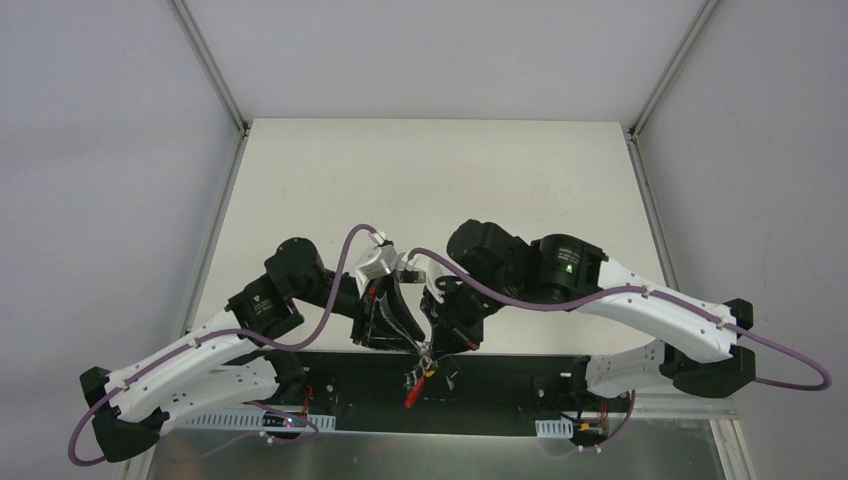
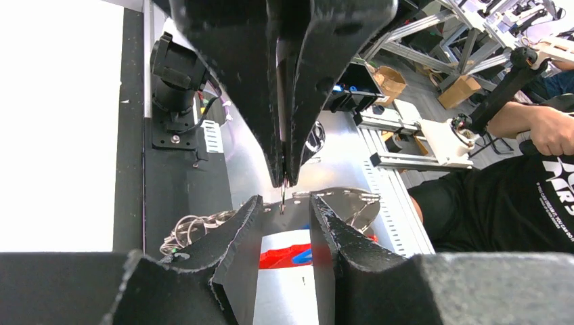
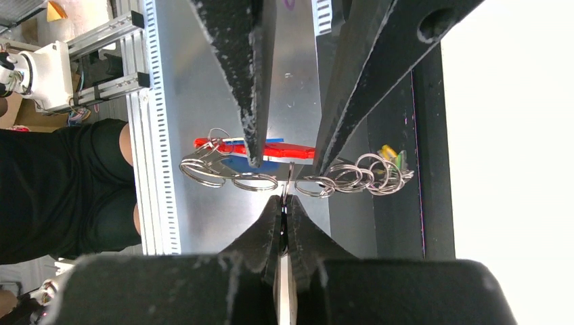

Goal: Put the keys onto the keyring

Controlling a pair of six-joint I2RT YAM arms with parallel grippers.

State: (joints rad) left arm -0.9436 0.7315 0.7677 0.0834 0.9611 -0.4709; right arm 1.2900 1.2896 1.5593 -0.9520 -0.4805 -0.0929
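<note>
- The keyring (image 3: 210, 143), a pale wire loop, hangs in a bunch with a separate red piece and a chain of small split rings (image 3: 338, 177). They sit off the near edge of the bench (image 1: 430, 180), above the metal base plate (image 3: 203, 81) and between the two pincers.
- The keys (image 3: 388, 152) show as yellow and green heads at the far end of that chain, towards the bench. A blue piece lies along the red one.
- Judged by looks, everything here is light, hard and slick. The wire is springy and the chain is loose, so it will probably swing and twist.
- The red section looks like the best place to hold the ring, since it is wider and less likely to slip. A key is best pinched by its plastic head.
- The left pincer (image 2: 285, 200) stands part-way open, with one fingertip on each side of the red-and-blue middle of the bunch. I cannot tell whether it actually presses on anything.
- The right pincer (image 3: 284, 203) is fully closed, nipping a thin silvery strip (image 3: 290, 177) seen edge-on. I cannot tell whether this is a key blade or the ring's wire.
- The tips of the two pincers almost meet, so there is little room for error.
</note>
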